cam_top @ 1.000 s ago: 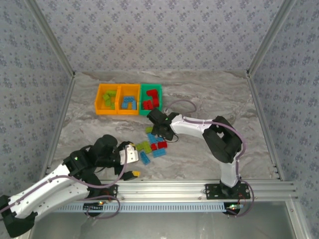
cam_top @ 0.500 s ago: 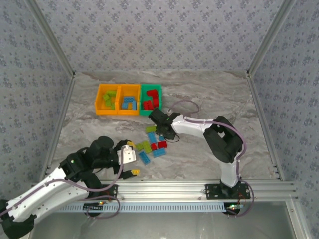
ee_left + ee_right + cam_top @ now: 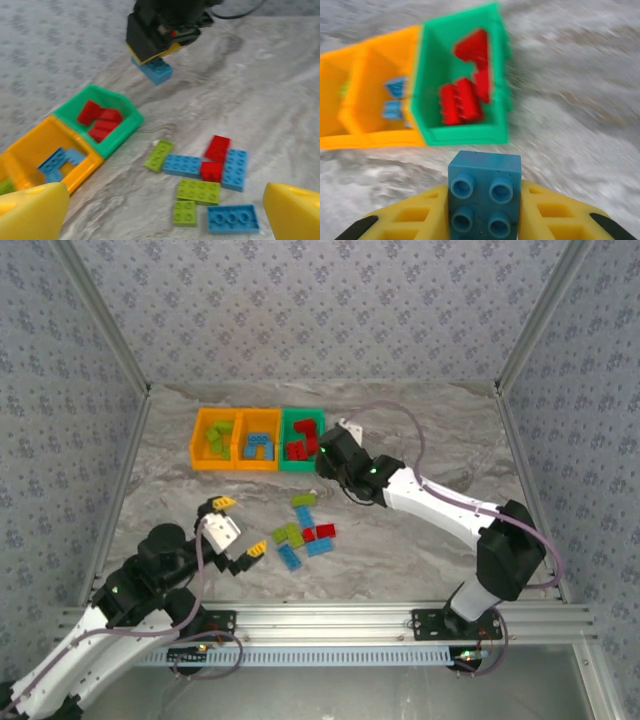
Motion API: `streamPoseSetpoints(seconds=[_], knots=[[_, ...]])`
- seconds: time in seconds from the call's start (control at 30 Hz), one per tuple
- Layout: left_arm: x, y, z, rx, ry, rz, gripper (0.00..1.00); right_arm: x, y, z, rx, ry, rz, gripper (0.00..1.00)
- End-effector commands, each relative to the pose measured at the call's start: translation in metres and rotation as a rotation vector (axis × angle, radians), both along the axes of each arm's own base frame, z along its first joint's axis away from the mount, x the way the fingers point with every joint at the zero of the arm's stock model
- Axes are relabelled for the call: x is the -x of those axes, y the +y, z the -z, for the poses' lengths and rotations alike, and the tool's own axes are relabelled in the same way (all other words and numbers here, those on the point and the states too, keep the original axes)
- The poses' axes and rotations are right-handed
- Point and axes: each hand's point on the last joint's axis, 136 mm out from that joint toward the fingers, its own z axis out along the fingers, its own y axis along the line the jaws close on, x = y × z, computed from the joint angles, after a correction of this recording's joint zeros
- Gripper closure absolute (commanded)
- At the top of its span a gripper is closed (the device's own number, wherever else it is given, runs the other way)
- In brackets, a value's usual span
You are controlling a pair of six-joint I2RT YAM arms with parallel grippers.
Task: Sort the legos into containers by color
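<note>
Right tool (image 3: 153,59), fingers clamped on one light blue brick (image 3: 484,192), raised just beside the green bin (image 3: 465,134) of red bricks, which adjoins two orange bins (image 3: 258,466); left tool (image 3: 238,527), spread wide and empty, above the desk (image 3: 430,430) near the loose legos (image 3: 303,532).

Three containers (image 3: 258,466) stand side by side at the far left of the surface (image 3: 430,420), legos (image 3: 300,446) in each. Loose legos (image 3: 303,531) lie clustered before them, the left hand (image 3: 238,527) at their left; the right hand (image 3: 333,452) holds a brick (image 3: 484,192) just right of the row.
</note>
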Motion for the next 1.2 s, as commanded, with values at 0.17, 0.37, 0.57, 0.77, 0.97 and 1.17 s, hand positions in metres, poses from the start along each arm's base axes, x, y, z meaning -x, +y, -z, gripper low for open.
streamPoseSetpoints(seconds=[0.17,0.37,0.57,0.77,0.97,1.17], knots=[[-0.039,0.057,-0.04,0.25,0.011,-0.402,0.01,-0.074,0.107,-0.024,0.062,-0.168,-0.244,0.67],[-0.049,0.049,-0.025,0.202,0.106,-0.395,0.01,-0.13,0.15,0.017,0.123,-0.169,-0.258,0.65],[-0.053,0.044,-0.016,0.167,0.15,-0.385,0.01,-0.165,0.177,0.041,0.174,-0.213,-0.321,0.49],[-0.056,0.052,-0.015,0.183,0.157,-0.441,0.01,-0.159,0.173,0.003,0.158,-0.234,-0.341,0.32],[-0.059,0.074,-0.013,0.34,0.363,-0.684,0.05,-0.11,0.136,-0.069,0.171,-0.229,-0.376,0.33],[-0.058,0.052,0.041,0.341,0.724,-0.774,0.09,-0.007,0.084,-0.108,0.148,-0.216,-0.55,0.29]])
